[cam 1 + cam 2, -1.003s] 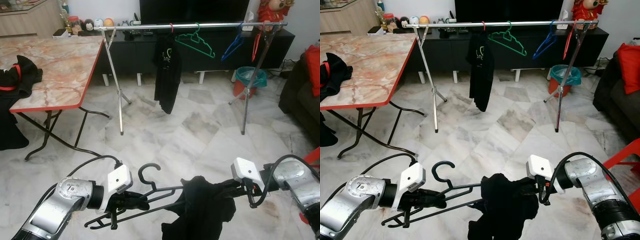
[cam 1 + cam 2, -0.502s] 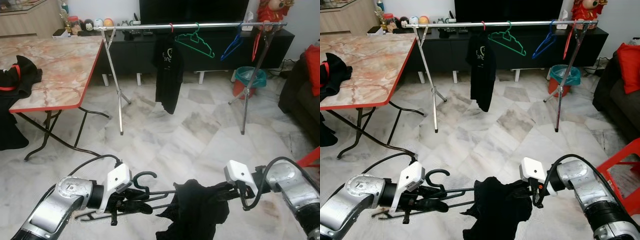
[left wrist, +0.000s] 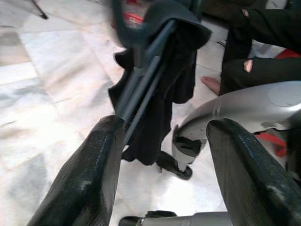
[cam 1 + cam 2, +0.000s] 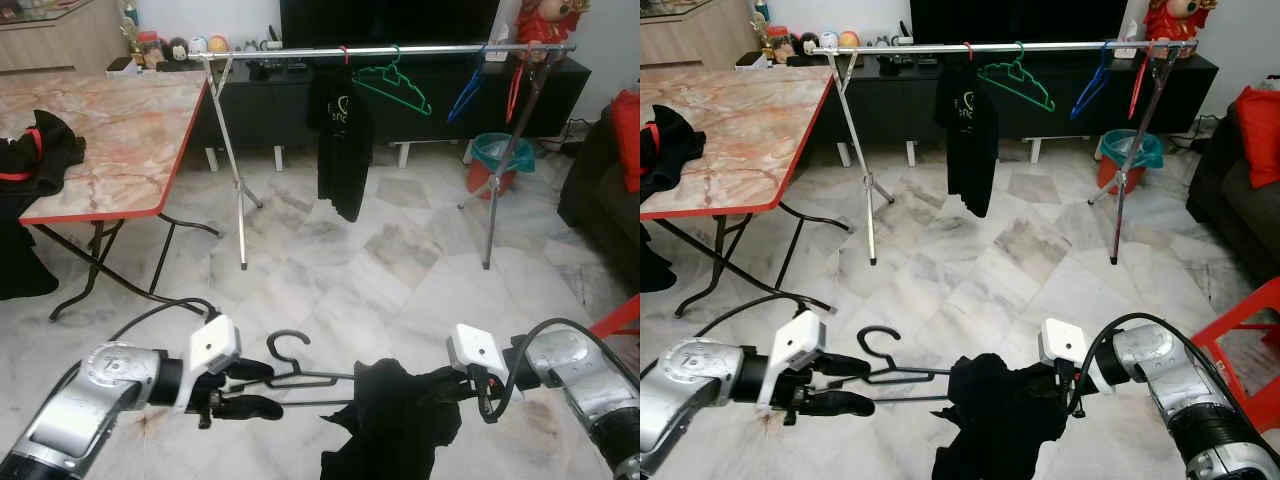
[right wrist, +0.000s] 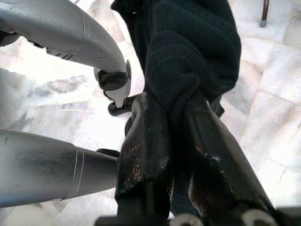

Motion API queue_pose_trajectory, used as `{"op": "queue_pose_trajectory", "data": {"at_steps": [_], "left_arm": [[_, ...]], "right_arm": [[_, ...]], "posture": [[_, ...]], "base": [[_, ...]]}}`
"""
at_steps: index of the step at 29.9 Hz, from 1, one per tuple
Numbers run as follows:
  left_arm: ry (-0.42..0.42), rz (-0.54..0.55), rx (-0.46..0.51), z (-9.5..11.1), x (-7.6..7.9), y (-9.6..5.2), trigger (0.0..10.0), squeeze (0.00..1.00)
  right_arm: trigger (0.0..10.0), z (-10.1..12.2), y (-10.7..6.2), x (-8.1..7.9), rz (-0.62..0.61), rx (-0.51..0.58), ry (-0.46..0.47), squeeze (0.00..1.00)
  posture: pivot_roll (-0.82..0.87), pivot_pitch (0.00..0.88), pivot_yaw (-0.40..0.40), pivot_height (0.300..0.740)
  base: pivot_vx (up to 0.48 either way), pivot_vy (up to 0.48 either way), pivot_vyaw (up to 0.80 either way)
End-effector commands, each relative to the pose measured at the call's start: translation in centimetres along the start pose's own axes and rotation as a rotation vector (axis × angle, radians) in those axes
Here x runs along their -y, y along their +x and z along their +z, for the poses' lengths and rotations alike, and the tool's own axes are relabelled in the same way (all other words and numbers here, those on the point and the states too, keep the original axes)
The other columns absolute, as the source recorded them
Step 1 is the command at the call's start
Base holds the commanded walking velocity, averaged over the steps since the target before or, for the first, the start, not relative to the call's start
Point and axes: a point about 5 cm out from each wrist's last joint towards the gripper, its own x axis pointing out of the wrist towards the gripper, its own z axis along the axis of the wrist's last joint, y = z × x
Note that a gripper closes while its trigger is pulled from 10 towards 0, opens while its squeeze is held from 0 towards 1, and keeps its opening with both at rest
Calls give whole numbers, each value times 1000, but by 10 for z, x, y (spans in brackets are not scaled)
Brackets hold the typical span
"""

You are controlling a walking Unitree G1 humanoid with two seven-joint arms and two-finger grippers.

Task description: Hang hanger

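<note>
left gripper (image 4: 243,390): your fingers are spread, one above and one below the end of the black hanger (image 4: 300,372). In the wrist view the bar lies against one finger (image 3: 82,183), the other stands clear of it.
hanger: low in front of you over the marble floor (image 4: 400,270), lying roughly level between your two arms, hook curling up near the left gripper.
black garment (image 4: 395,420): bunched on the right half of the hanger, hanging down in a clump.
right gripper (image 5: 171,127): pinched tight on a fold of that garment (cloth is squeezed right between the fingers).
counter (image 4: 120,130): marble top with red edge off to your left, dark clothing (image 4: 35,150) piled on its near corner.
clothes rail (image 4: 400,50): far side of the room, well apart from you; it carries a black shirt (image 4: 340,140), a green hanger (image 4: 395,85), a blue hanger (image 4: 465,90) and a red one (image 4: 513,85).
</note>
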Motion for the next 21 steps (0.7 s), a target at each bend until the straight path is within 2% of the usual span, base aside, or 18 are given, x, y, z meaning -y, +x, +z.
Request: {"op": "queue_pose_trajectory", "data": {"at_steps": [1,2,3,4,5,6,9,10,11,12,14,15,17,18,19,20,21], "left_arm": [[17,77,-2,1,-10,-10,10000,1000],[24,139,0,0,-15,-14,10000,1000],[59,282,15,-2,-27,-21,10000,0],[59,282,15,-2,-27,-21,10000,0],[60,364,26,-4,-34,-26,10000,0],[50,535,46,-8,-47,-38,10000,0],[38,776,69,-13,-59,-55,10000,0],[38,776,69,-13,-59,-55,10000,0],[36,828,72,-14,-61,-58,10000,0],[20,923,107,-16,-62,-61,10000,0],[8,974,138,-16,-62,-62,10000,0],[-8,1052,173,-17,-63,-63,10000,0],[-12,1112,187,-19,-65,-64,10000,0],[-28,1181,221,-21,-67,-65,10000,0],[-28,1181,221,-21,-67,-65,10000,0],[-78,1257,249,-25,-69,-67,10000,0],[-95,1292,248,-28,-70,-66,10000,0]], "right_arm": [[0,2,-2,3,-35,22,-11,0],[0,1,-3,4,-57,28,-2,0],[0,-1,-4,5,-92,30,8,0],[0,-1,-4,5,-92,30,8,0],[0,-4,-5,6,-119,26,11,0],[0,-8,-6,11,-216,19,23,0],[0,-14,-6,19,-368,7,59,0],[0,-14,-6,19,-368,7,59,0],[0,-16,-5,19,-374,3,62,0],[0,-19,-3,17,-386,4,74,0],[0,-20,-2,17,-399,10,80,0],[0,-20,-2,19,-443,19,88,0],[0,-21,-3,21,-474,23,102,0],[0,-22,-3,23,-505,21,101,0],[0,-22,-3,23,-505,21,101,0],[0,-22,-4,27,-565,11,106,0],[0,-22,-5,30,-621,9,109,0]], "posture": [[-10,0,19,740],[-13,0,21,740],[-18,0,23,740],[-18,0,23,740],[-19,0,22,740],[-19,0,18,740],[-14,0,16,740],[-14,0,16,740],[-12,0,14,740],[-11,0,10,740],[-13,0,8,740],[-15,0,7,740],[-15,0,7,740],[-16,0,5,740],[-16,0,5,740],[-15,0,5,740],[-14,0,2,740]], "base": [[0,0,0],[0,0,0],[0,0,0],[0,0,0],[0,0,0],[0,0,0],[0,0,0],[0,0,0],[0,0,0],[0,0,0],[0,0,0],[0,0,0],[0,0,0],[0,0,0],[0,0,0],[0,0,0],[0,0,0]]}}
